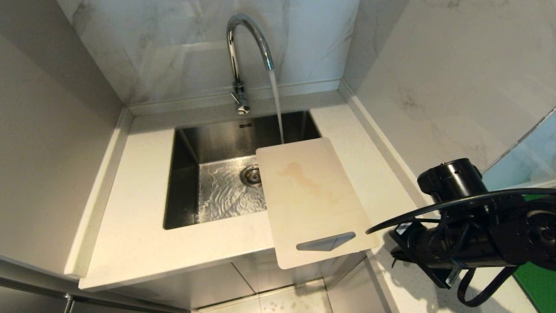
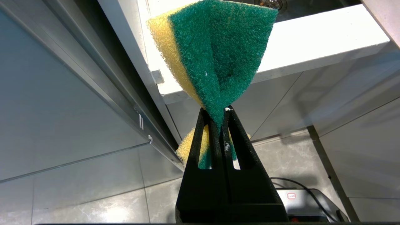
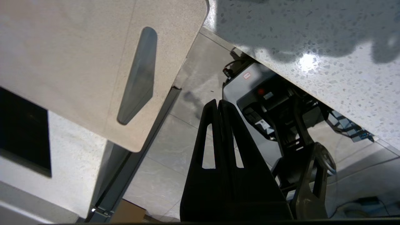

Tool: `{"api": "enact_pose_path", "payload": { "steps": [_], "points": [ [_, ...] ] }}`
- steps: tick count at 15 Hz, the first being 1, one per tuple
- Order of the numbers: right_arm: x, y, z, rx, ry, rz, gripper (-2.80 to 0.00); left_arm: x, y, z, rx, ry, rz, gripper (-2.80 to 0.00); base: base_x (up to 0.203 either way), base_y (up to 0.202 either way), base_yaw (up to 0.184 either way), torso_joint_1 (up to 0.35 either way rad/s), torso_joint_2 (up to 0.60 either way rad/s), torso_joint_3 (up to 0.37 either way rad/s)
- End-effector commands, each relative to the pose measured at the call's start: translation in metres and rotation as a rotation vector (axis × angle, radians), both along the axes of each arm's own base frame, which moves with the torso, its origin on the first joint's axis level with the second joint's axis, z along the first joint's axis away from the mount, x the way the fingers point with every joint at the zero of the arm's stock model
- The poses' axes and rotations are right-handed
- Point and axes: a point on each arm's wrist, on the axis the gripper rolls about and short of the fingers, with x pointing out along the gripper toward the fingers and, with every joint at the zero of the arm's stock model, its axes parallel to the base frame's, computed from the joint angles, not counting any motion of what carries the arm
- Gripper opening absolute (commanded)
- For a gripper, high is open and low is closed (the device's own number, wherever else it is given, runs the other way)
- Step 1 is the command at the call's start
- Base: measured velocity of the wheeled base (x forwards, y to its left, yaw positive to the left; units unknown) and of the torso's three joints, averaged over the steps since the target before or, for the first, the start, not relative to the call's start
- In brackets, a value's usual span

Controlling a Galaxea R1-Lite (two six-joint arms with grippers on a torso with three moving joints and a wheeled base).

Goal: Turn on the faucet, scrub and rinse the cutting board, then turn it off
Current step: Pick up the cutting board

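Observation:
The chrome faucet [image 1: 243,52] stands behind the sink and a stream of water [image 1: 276,108] runs from its spout into the basin. The cream cutting board [image 1: 310,195], faintly stained brown, lies over the sink's right edge; its slotted handle end overhangs the counter front. My right arm [image 1: 469,226] hangs at the lower right, off the board. The right gripper [image 3: 219,101] is shut and empty over the floor, beside the board's handle end [image 3: 93,62]. My left gripper [image 2: 218,111] is shut on a green-and-yellow sponge [image 2: 215,53], above and in front of the counter's front edge.
The steel sink [image 1: 226,134] holds rippling water around its drain [image 1: 251,174]. White counter [image 1: 139,208] lies left of it, with marble walls [image 1: 434,78] behind and on the right. The robot's base [image 3: 265,93] stands on the tiled floor below.

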Motion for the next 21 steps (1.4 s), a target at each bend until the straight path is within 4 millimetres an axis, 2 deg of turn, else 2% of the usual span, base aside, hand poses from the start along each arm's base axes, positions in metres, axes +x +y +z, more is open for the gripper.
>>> {"api": "enact_pose_path", "payload": {
  "steps": [1,5,10,13,21],
  "points": [
    [0.020,0.008,-0.014,-0.007,0.050,0.003,0.00,0.000,0.000,0.000,0.000,0.002,0.000,-2.80,0.000,0.000,0.000,0.000,0.00,0.000],
    [0.036,0.020,-0.017,0.000,0.056,0.024,0.00,0.000,0.000,0.000,0.000,0.001,0.000,-2.80,0.000,0.000,0.000,0.000,0.00,0.000],
    [0.048,0.031,-0.026,0.010,0.081,0.026,0.00,0.000,0.000,0.000,0.000,0.001,0.000,-2.80,0.000,0.000,0.000,0.000,0.00,0.000],
    [0.048,0.042,-0.030,0.010,0.088,0.056,0.00,0.000,0.000,0.000,0.000,0.001,0.000,-2.80,0.000,0.000,0.000,0.000,0.00,0.000],
    [0.052,0.050,-0.048,0.005,0.143,0.081,0.00,0.000,0.000,0.000,0.000,0.001,0.000,-2.80,0.000,0.000,0.000,0.000,0.00,0.000]
  ]
}}
